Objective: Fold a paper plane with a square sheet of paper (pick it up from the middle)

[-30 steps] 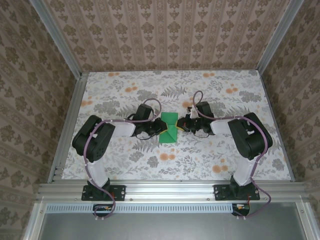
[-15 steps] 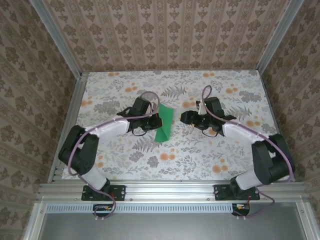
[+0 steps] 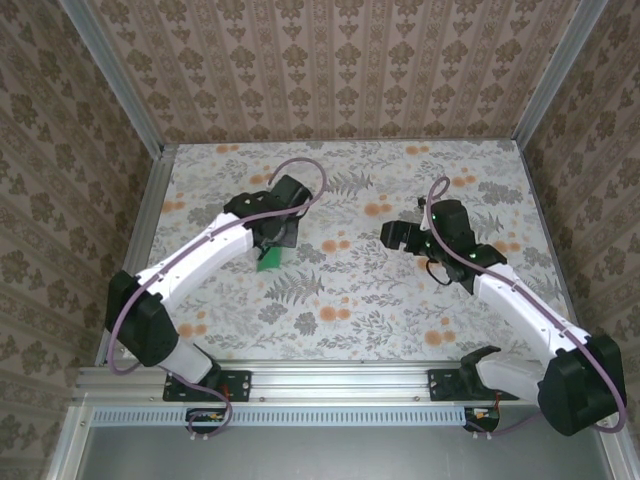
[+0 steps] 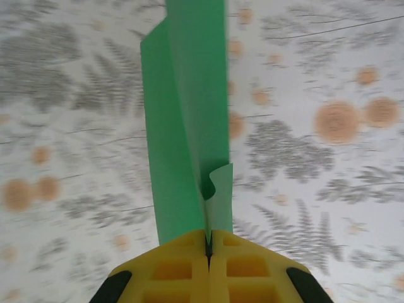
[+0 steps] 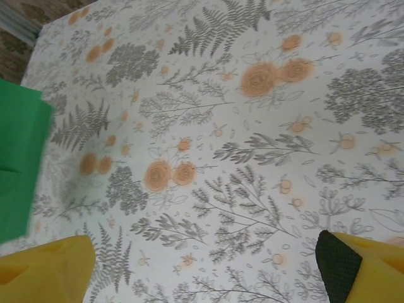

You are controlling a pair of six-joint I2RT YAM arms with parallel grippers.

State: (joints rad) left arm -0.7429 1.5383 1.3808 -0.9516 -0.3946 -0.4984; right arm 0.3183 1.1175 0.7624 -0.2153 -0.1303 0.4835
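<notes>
We are pinching the green paper (image 4: 186,126) in our left gripper (image 4: 208,243), its yellow fingers (image 4: 170,271) pressed flat together on the near end of a folded strip. The paper is sitting over the left half of the floral table (image 3: 340,310). We are judging it to be lifted off the surface, though we cannot tell for certain. Its long axis is running straight out from the left gripper's fingertips, with one small corner curling beside the pinch. From above, a bit of green is showing just on the near side of that gripper. Our right gripper (image 3: 400,235) is standing wide open and carrying nothing, well apart from the paper across the middle of the table. From the right wrist, the paper is lying off at the left edge of the view, so it is lying to that gripper's left. We are judging the left arm to be the nearer one by far, and any coming fold is asking the right arm to reach leftward and meet the strip's free end
</notes>
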